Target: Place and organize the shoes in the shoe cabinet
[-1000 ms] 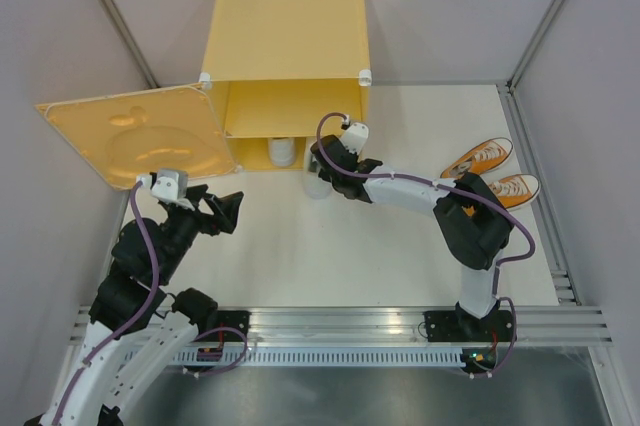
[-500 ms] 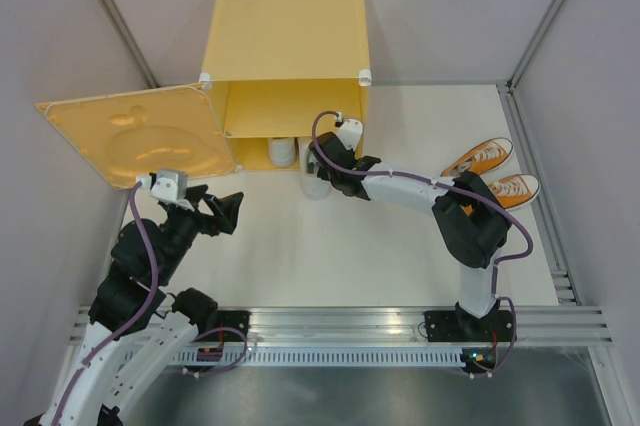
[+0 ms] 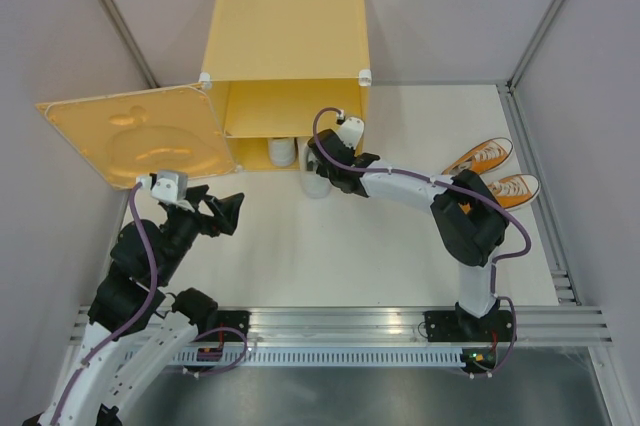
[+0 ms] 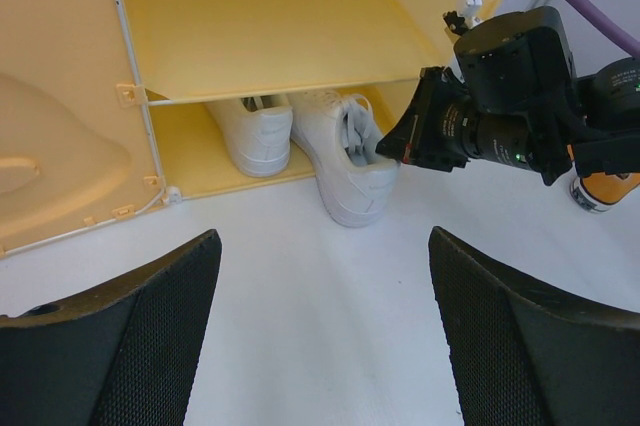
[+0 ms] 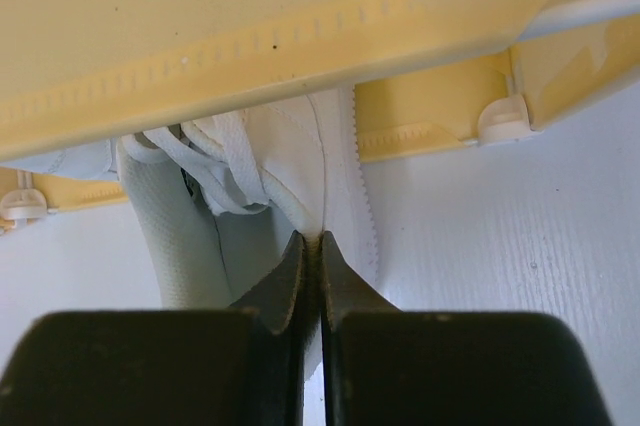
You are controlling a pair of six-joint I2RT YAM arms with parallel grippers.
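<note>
The yellow shoe cabinet (image 3: 285, 41) stands at the back with its door (image 3: 130, 141) swung open to the left. One white shoe (image 4: 250, 131) sits in the lower compartment under the shelf. My right gripper (image 5: 312, 238) is shut on the collar edge of the second white shoe (image 5: 300, 166), which lies half inside that compartment beside the first, heel sticking out (image 3: 316, 182). The orange shoes (image 3: 478, 157) (image 3: 510, 187) lie side by side on the table at the right. My left gripper (image 3: 222, 211) hovers open over the table left of the cabinet mouth, holding nothing.
The open door's embossed panel (image 4: 40, 146) stands close to the left of my left gripper (image 4: 325, 236). The right arm (image 3: 400, 186) stretches across the table in front of the cabinet. A metal rail (image 3: 340, 321) runs along the near table edge.
The right gripper has edged slightly left and toward the cabinet with the white shoe. The left arm has stayed still.
</note>
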